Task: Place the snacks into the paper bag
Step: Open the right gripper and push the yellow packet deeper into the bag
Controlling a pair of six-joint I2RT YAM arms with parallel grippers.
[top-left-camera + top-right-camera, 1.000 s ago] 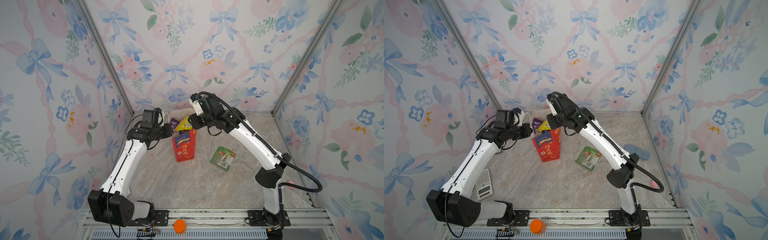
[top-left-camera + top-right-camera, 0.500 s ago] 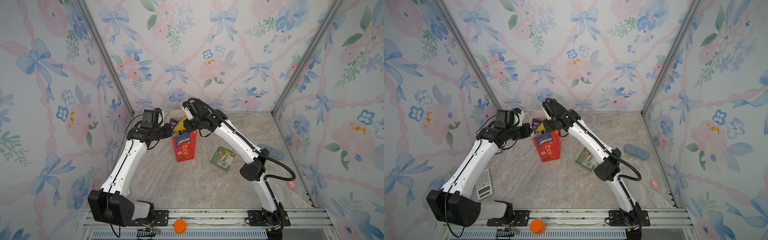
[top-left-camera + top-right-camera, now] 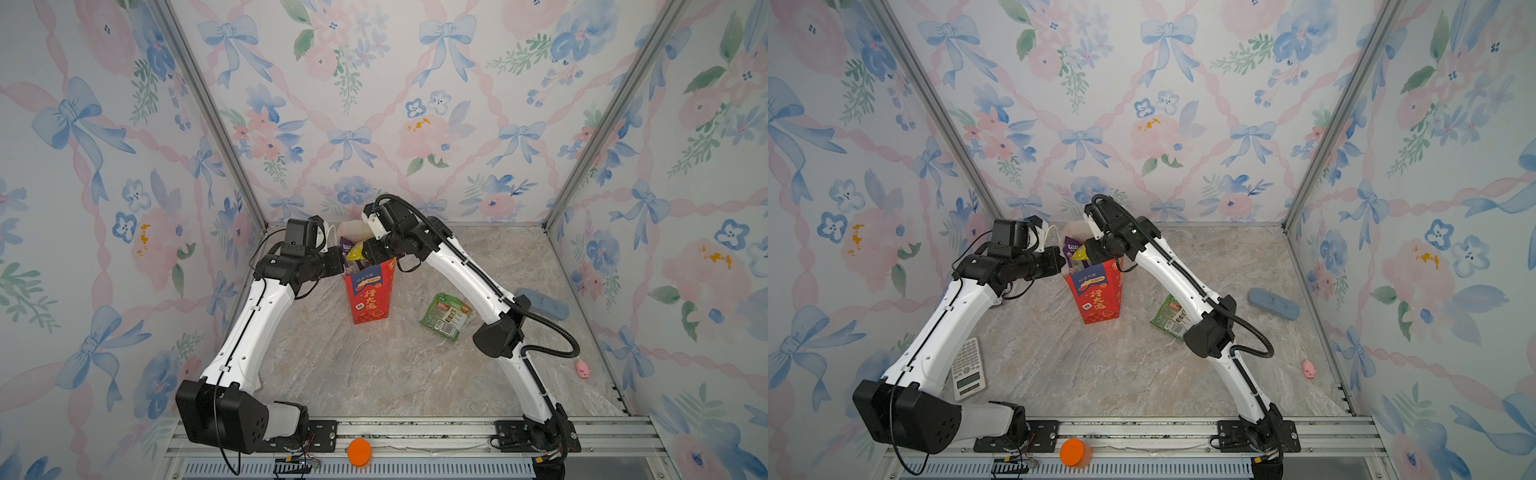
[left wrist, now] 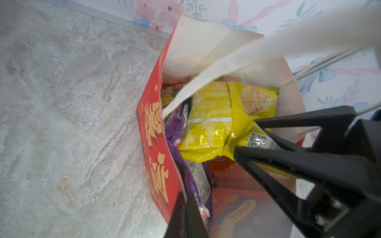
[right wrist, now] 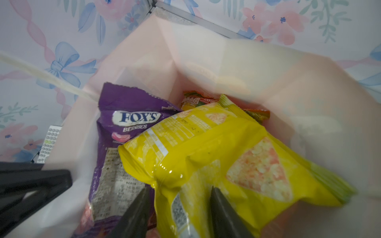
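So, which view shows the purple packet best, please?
The right wrist view: there the purple packet shows its readable FOX'S BERRIES print. The left wrist view shows only its crumpled edge; both top views, a small purple tip poking from the paper bag.

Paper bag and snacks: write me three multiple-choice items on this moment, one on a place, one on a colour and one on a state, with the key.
1. Where does the green packet lie?
A. Inside the paper bag
B. On the table, beside the bag
C. In the left gripper

2. What colour is the topmost packet in the bag?
A. Teal
B. Yellow
C. White

3. What is the left gripper doing?
A. Open above the table
B. Holding the green packet
C. Shut on the bag's rim

Key:
1 B: a top view shows it flat on the table, apart from the bag.
2 B: the yellow packet overlaps the purple packet in the right wrist view.
3 C: the left wrist view shows it closed on the red wall's edge.
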